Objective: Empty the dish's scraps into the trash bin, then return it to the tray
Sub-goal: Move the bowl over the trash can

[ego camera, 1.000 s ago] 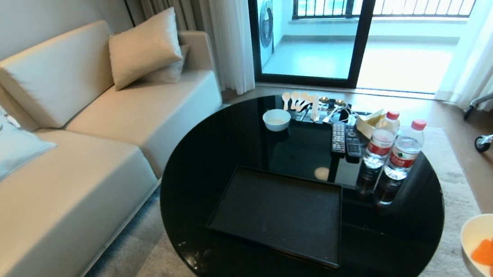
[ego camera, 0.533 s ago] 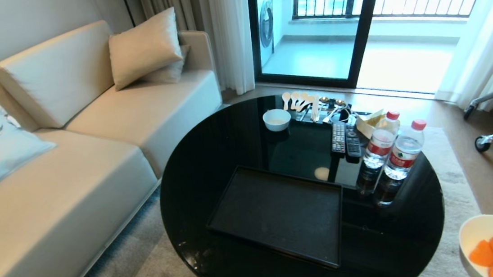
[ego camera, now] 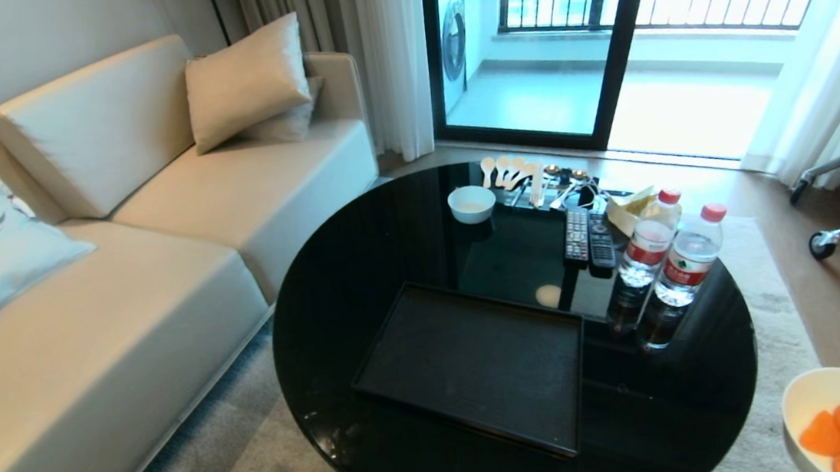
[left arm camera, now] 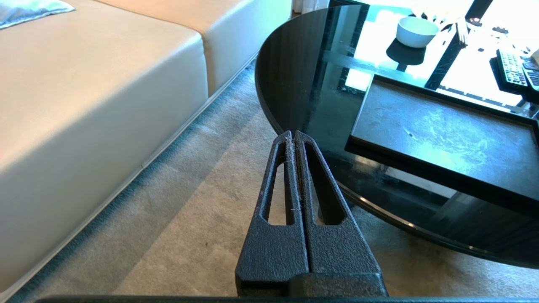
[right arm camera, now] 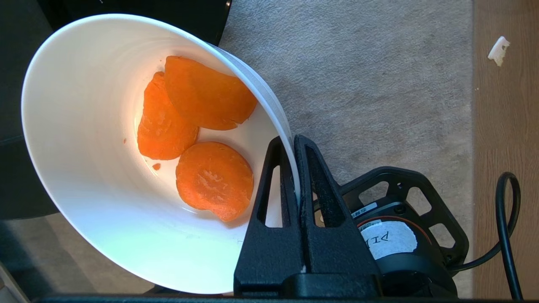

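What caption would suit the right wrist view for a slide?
Right gripper pinches the rim of the white dish holding three carrot slices above carpet.

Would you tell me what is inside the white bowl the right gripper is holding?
Three orange carrot slices lie inside the bowl, two of them overlapping, plus a few tiny orange crumbs. The right gripper is shut on the rim. What lies beneath the overlapping slices is hidden.
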